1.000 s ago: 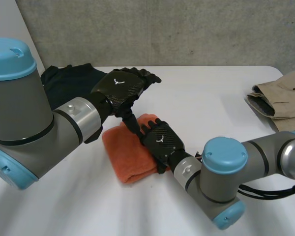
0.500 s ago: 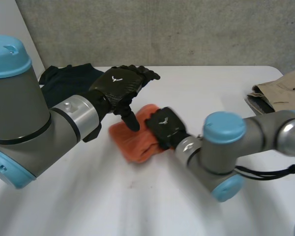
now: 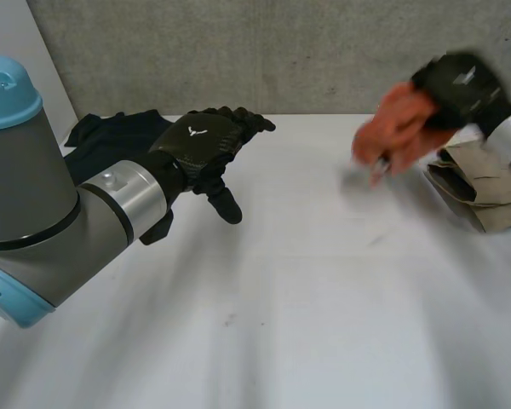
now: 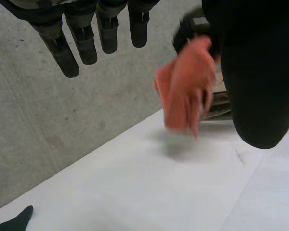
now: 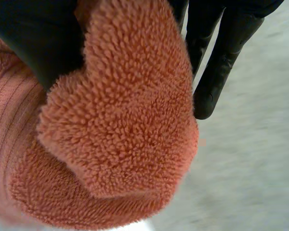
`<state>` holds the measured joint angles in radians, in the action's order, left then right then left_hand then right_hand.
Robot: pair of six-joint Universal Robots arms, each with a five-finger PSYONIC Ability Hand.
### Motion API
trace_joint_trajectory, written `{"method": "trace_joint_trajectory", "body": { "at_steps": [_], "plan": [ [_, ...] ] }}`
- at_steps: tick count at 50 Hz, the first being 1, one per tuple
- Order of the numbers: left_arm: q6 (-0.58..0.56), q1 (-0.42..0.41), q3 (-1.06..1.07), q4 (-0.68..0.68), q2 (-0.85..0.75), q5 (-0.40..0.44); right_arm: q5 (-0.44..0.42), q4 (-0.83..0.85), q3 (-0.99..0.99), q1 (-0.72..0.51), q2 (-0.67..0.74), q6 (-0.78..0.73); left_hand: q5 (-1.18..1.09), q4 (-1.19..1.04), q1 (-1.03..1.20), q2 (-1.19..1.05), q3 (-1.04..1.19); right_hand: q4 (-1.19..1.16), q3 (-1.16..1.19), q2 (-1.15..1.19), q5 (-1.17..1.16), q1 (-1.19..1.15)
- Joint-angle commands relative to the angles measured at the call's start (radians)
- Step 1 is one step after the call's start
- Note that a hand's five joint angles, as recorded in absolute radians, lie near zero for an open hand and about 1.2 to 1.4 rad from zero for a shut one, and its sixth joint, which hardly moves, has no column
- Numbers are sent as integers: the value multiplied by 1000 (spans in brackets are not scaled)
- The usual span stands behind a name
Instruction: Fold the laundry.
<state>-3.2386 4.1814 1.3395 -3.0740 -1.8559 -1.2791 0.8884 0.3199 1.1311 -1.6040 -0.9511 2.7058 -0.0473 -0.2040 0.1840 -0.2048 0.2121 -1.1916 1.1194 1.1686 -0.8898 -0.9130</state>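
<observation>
- Orange is the colour to follow: the orange towel (image 3: 396, 123) hangs in the air over the far right of the worktop (image 3: 281, 298). It is bunched in the right robot hand (image 3: 460, 85), just beside the beige garment (image 3: 485, 175).
- One second ago the towel lay folded in the middle of the worktop with the right robot hand resting on top of it. Half a second ago it was sliding and crumpling under that hand. Now it has been swept up and carried across to the right.
- In the right wrist view the thumb (image 5: 33, 33) and fingers (image 5: 221, 62) are curled around the towel, and a thick wad of terry pile sits against the palm. The hold looks firm.
- The left robot hand (image 3: 200, 149) has barely shifted. It hovers above the worktop near the dark garment (image 3: 111, 141), its fingers straight and loose, with nothing in them.
- My reading is that the towel counts as folded and is being moved next to the beige garment, perhaps to start a pile there.
- The towel hangs in uneven lobes, so the bunched grip may have loosened the fold, and it could need tidying once it is set down.
- The dark garment lies heaped by the left arm and looks like the next piece to fold.
</observation>
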Motion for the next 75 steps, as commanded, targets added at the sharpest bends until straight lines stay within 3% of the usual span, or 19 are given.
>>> {"method": "trace_joint_trajectory", "body": {
  "at_steps": [1,7,15,28,29,30,31,34,41,45,49,50,54,58,64,68,72,75],
  "plan": [
    [0,-1,3,0,0,0,-17,237,-258,171,61,380,38,20,0,21,-28,-205,277,228,-332,-483],
    [0,-3,4,0,0,0,-64,309,-346,266,159,479,38,20,0,21,-28,-205,277,228,-332,-483],
    [0,-7,4,0,0,0,-233,329,-335,412,339,479,38,20,0,21,-28,-205,277,228,-332,-483],
    [2,-9,12,0,1,0,-313,389,-146,530,410,387,38,20,0,21,-28,-205,277,228,-332,-483],
    [3,-10,12,-2,1,0,-313,384,-136,530,405,382,38,20,0,21,-28,-69,141,92,-196,-348],
    [2,-10,12,-2,1,0,-313,383,-126,530,399,379,38,20,0,21,-28,287,-215,-264,160,8],
    [2,-12,12,-2,1,0,-310,377,-105,530,373,378,38,20,0,21,-28,1017,-945,-994,890,738],
    [3,-12,12,-2,1,0,-305,352,-67,532,313,374,38,20,0,21,-28,1017,-945,-994,890,738],
    [3,-17,13,0,1,0,-189,200,-10,588,137,336,41,23,-3,24,-31,1017,-945,-994,890,738],
    [10,-20,13,0,7,1,-100,102,-17,645,101,209,41,23,-3,24,-31,1017,-945,-994,890,738],
    [25,-29,13,0,24,3,84,-1,-36,694,84,1,41,23,-3,24,-31,1017,-945,-994,890,738],
    [28,-29,15,-2,29,4,174,-22,-48,702,77,-94,44,26,-6,26,-34,1017,-945,-994,890,738],
    [33,-32,32,-3,49,47,392,-38,-74,693,60,-303,44,26,-6,26,-34,1017,-945,-994,890,738],
    [39,-30,47,-5,73,148,516,-30,-85,676,48,-360,41,23,-3,24,-31,1017,-945,-994,890,738],
    [39,-29,67,-5,99,245,538,-27,-73,564,-70,-270,44,26,-6,26,-34,1017,-945,-994,890,738],
    [39,-29,73,-8,106,253,531,-30,-30,458,-150,-167,44,26,-6,26,-34,1017,-945,-994,890,738],
    [39,-26,73,-18,107,251,503,-21,61,340,-228,-54,44,26,-6,26,-34,1017,-945,-994,890,738],
    [39,-21,75,-38,107,244,416,-6,168,236,-336,43,44,26,-6,26,-34,1017,-945,-994,890,738]
  ]
}}
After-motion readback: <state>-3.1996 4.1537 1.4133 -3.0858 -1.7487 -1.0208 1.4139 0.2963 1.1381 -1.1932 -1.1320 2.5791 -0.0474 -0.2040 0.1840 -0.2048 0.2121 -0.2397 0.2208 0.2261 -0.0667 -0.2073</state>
